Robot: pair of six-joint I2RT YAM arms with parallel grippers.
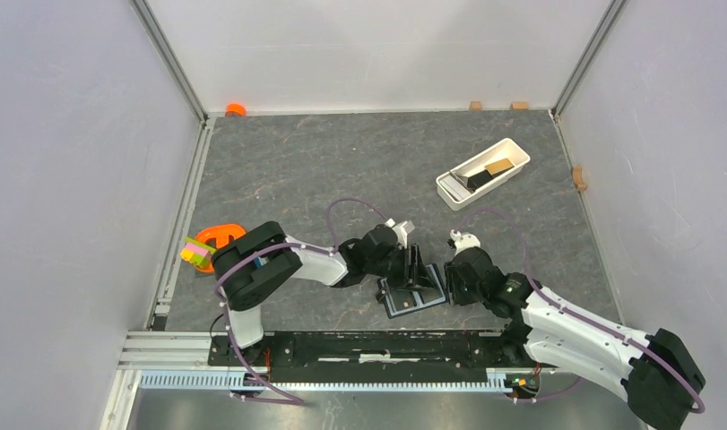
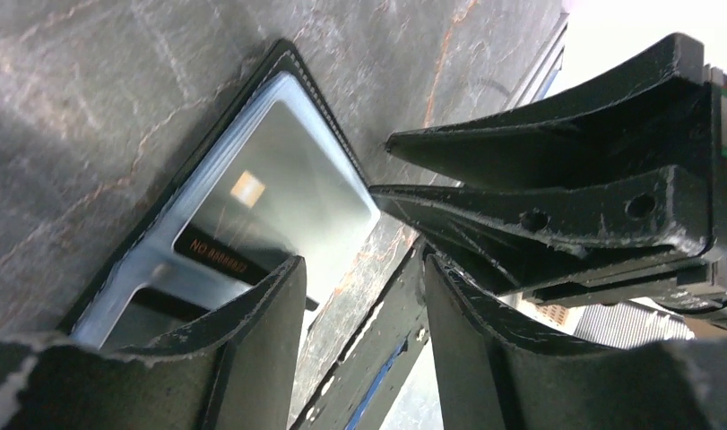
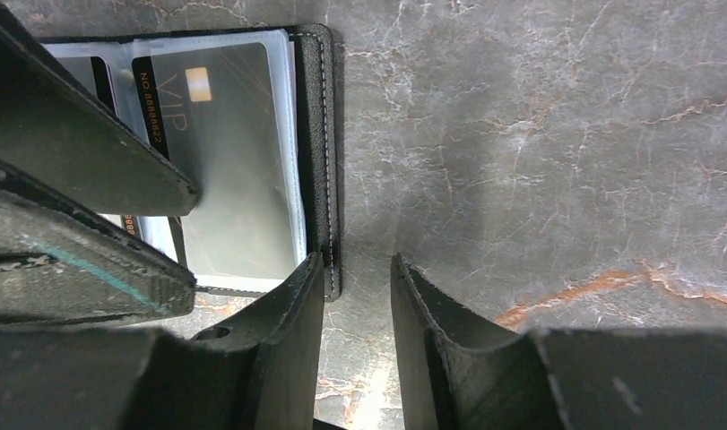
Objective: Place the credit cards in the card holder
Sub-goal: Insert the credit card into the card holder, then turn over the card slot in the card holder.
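The black card holder lies open on the table between my two grippers. In the right wrist view its clear sleeve shows a dark credit card with a gold chip and "VIP" lettering. The left wrist view shows the same card in the card holder. My left gripper is open and empty, with one fingertip resting on the sleeve. My right gripper is open and empty at the holder's right edge. A black card and a tan card lie in a tray.
The long white tray stands at the back right. An orange ring and a multicoloured block sit at the left edge beside the left arm's base. Small wooden blocks line the back and right walls. A black rail runs along the near edge.
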